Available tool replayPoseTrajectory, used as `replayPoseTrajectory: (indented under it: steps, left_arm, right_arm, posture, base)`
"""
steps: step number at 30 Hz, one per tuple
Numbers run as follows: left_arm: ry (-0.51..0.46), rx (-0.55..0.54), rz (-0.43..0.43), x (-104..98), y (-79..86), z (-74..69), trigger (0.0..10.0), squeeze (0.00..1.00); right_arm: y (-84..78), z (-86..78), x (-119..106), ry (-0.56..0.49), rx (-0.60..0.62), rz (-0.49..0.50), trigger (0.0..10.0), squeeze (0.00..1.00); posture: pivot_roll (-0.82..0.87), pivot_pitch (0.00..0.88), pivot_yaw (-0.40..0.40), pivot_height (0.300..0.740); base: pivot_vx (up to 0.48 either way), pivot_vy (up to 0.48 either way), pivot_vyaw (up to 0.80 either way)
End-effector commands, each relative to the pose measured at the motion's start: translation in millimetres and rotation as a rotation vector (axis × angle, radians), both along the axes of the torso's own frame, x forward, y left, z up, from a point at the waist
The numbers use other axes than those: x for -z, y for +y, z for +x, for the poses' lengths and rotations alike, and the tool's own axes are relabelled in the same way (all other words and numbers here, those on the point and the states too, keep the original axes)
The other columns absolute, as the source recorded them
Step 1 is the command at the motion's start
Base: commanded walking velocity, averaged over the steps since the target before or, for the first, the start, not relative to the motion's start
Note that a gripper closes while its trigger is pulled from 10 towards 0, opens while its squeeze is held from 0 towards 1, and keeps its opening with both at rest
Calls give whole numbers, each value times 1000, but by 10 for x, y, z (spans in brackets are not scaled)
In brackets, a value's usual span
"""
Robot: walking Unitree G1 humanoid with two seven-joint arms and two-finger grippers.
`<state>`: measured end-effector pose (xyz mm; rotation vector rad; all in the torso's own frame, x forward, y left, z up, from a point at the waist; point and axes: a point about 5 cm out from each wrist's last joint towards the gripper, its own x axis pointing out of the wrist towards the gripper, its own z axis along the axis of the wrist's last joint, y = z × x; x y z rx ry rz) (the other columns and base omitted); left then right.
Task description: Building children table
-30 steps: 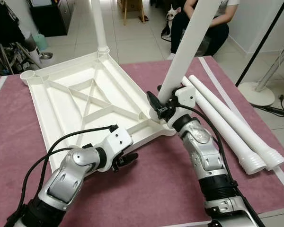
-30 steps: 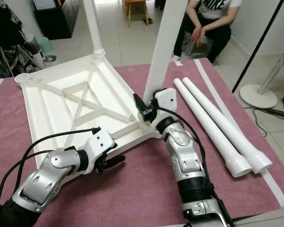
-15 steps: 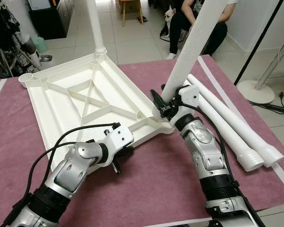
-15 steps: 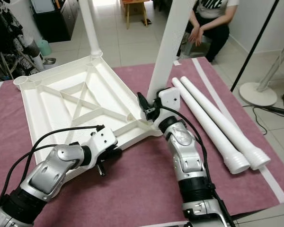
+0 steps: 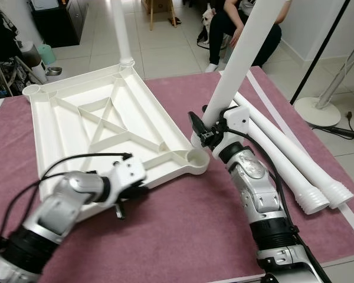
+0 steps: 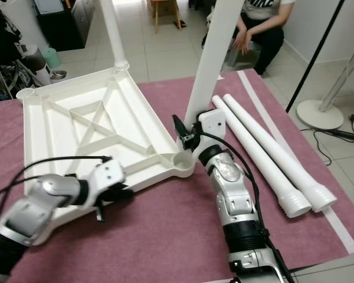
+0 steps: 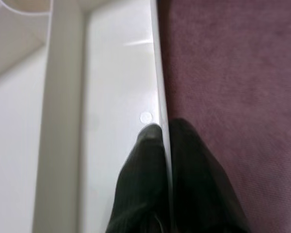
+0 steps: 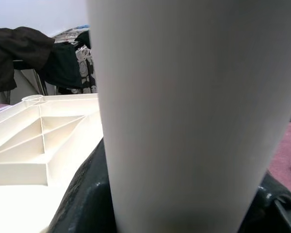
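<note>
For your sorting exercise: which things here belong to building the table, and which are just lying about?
Belongs to the job:
tabletop, upside down
leg held by the right gripper
fitted leg
two spare legs
left gripper on the tabletop's edge

Just lying about:
fan stand
bowl on the floor

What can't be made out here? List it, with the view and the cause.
- Lower end of the leg held by the right gripper: eye views, hidden behind the gripper, so its seating in the tabletop corner socket is unclear.
- Both upright legs' tops: cut off by the upper edge.
- Left gripper: eye views, blurred.
</note>
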<state>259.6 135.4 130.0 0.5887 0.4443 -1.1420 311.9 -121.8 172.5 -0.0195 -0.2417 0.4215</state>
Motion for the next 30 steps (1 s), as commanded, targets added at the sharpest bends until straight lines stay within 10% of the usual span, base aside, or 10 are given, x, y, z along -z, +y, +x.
replayPoseTrajectory:
  steps: [1,11,12,25,26,30]
  left_arm:
    - [-175,3,-20,-348,47,106,10000,0]
    - [-87,-5,-6,37,-126,-20,10000,0]
    - [-75,-6,13,134,-168,-44,10000,1000]
    - [-88,-28,-50,92,-150,-28,10000,1000]
    - [-104,-56,-128,-8,-163,0,10000,0]
    - [-161,-193,-376,-332,-181,113,10000,0]
  right_arm:
    - [35,-4,-27,-16,-9,13,10000,0]
    - [129,-41,-24,-15,-33,26,10000,0]
    - [177,-61,-27,-14,-47,34,10000,0]
    - [298,-101,-25,-6,-93,57,10000,0]
    - [312,-103,-21,-5,-96,59,10000,0]
    - [317,-115,19,5,-92,61,10000,0]
  posture:
    - [17,0,112,740]
    - [5,0,110,740]
    - [2,0,107,740]
    - [6,0,101,740]
    - [6,0,102,740]
    - [5,0,107,740]
  base:
    - [0,0,0]
    - [0,0,0]
    - [0,0,0]
    - [0,0,0]
    - [0,0,0]
    - [0,0,0]
